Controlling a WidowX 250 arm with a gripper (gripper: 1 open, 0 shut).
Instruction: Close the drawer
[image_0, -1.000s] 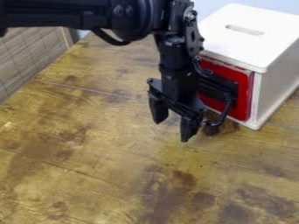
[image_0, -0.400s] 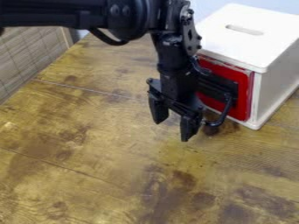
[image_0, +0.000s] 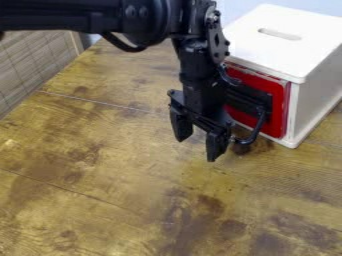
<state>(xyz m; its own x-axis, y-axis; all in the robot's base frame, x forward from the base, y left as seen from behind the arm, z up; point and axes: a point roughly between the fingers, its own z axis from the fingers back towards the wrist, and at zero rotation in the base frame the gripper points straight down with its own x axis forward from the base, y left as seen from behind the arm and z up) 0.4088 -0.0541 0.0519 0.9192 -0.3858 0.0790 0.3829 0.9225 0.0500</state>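
Note:
The red drawer (image_0: 269, 98) with its black plate and black loop handle (image_0: 249, 128) sits in the front face of a white cube box (image_0: 302, 62) at the upper right. The drawer front looks almost flush with the box. My black gripper (image_0: 197, 137) hangs point-down just left of the handle, its fingers (image_0: 215, 145) spread apart and holding nothing. The arm covers the left part of the drawer front.
The box has a slot (image_0: 279, 34) on its top. A worn wooden table (image_0: 107, 180) spreads to the left and front. A pale slatted panel (image_0: 30, 62) stands at the far left edge.

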